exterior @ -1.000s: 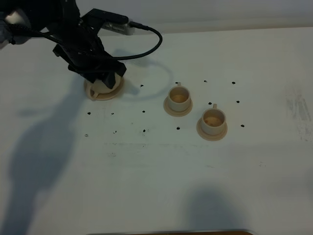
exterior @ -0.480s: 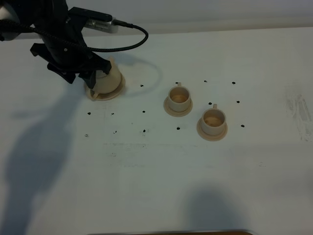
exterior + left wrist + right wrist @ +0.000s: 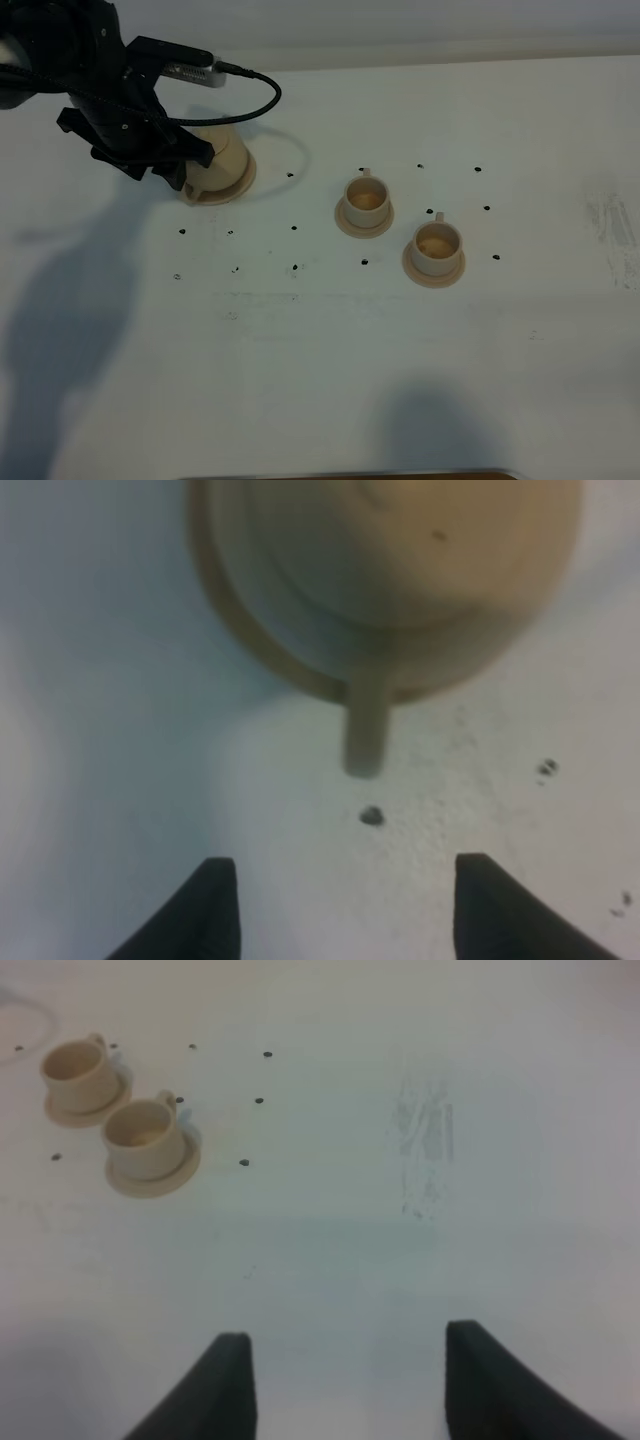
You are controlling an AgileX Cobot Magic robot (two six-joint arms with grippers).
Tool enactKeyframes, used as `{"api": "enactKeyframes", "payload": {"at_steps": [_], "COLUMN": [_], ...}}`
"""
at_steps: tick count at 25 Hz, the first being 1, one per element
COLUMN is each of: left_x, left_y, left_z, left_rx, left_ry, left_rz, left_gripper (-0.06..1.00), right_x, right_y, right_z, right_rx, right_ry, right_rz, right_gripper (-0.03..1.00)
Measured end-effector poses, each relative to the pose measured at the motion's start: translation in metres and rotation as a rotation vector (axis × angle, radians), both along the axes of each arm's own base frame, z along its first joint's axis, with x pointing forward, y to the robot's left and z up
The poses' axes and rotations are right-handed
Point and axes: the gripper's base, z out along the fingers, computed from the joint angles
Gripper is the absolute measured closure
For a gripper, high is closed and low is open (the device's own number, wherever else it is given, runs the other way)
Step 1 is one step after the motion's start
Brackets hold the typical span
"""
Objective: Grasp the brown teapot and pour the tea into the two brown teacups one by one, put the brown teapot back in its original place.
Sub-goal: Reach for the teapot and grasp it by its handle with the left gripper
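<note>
**A:** What has changed over on the left?

**B:** The left fingers (image 3: pixel 215 915) have drawn back leftward off the teapot (image 3: pixel 222 160). A second ago the arm hid it. Now they stand spread wide with nothing between them, and the pot's handle (image 3: pixel 365 725) is just ahead, untouched.

**A:** And the pot itself?

**B:** It is upright on its wide saucer (image 3: pixel 242 186), at the far left of the surface (image 3: pixel 300 380). I'd judge it has yet to be lifted to pour.

**A:** The cups?

**B:** The two teacups (image 3: pixel 367 198) sit further right, each on its own saucer, unmoved. Both show only their bare tan insides, so the pouring looks still to come.

**A:** Is there room to leave?

**B:** The cable (image 3: pixel 277 92) loops close behind the pot, and the surface's far edge runs just behind the arm. Retreating left or upward seems safer than swinging across. The front is bare apart from black dots (image 3: pixel 294 227). At far right, the right fingers (image 3: pixel 232 1385) hang wide apart and empty, well apart from the cups.
</note>
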Motion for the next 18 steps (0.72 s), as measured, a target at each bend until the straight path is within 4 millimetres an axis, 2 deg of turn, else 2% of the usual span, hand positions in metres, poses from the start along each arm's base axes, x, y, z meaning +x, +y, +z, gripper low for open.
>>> {"api": "enactKeyframes", "payload": {"at_steps": [7,18], "left_x": [0.007,0.015], "left_y": [0.000,-0.003], "left_z": [-0.022,-0.027], "left_rx": [-0.012,-0.044], "left_ry": [0.020,-0.049], "left_rz": [-0.022,-0.016], "left_gripper": [0.49,0.49], "right_x": [0.000,0.000], "right_y": [0.000,0.000], "right_z": [0.000,0.000], "right_rx": [0.000,0.000], "right_ry": [0.000,0.000], "right_rz": [0.000,0.000], "right_gripper": [0.53,0.53]}}
